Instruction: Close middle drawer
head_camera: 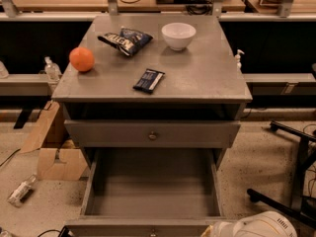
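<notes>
Camera view, looking down on the grey cabinet (207,78) from the front. Up on its top: an orange (81,59) near the left edge, a dark chip bag (124,39) toward the back, a white bowl (178,35) just right of it, upright. Closer to the front, a dark snack bar (148,80) lying flat, well apart from the rest.

Below the top, the top drawer (187,134), small round knob (152,136) in the middle of its flat front.

Under that, the middle drawer (153,191), pulled far out toward the camera, deep grey box wide open to view, plain grey floor and side walls showing. Front panel right down at the bottom edge, partly cut off.

And there, bottom right corner: the arm's bulky white housing (266,226), the gripper's fingers out of view. Sits just beside the right front corner of the middle drawer. Fingers partly open and closing; holding anything or not: cannot tell.

Off to the left on the speckled floor, a torn cardboard box (54,152) against the cabinet's side and a small bottle (20,191) lying down. On the right, black chair legs (291,181).
</notes>
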You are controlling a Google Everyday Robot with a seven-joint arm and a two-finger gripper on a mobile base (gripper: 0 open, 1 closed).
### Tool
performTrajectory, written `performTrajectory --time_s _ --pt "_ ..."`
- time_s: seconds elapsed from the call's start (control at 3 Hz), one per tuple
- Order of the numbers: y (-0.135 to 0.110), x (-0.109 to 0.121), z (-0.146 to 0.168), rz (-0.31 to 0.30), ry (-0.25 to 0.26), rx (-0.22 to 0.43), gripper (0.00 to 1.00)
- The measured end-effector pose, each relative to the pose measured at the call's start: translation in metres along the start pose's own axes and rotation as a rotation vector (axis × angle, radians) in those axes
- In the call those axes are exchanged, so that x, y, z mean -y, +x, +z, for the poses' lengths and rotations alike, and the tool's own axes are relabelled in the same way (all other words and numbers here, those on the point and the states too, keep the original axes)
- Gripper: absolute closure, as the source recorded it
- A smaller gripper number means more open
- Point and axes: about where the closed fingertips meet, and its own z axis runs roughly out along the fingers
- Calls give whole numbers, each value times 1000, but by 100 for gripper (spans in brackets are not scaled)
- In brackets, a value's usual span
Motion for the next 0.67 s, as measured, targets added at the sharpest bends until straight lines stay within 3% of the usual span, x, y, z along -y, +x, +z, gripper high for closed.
performTrajectory --time_s 0.33,0.67 --pt "18 9 25 15 -21 -13 97" --pt "20 7 25 14 -22 -17 100"
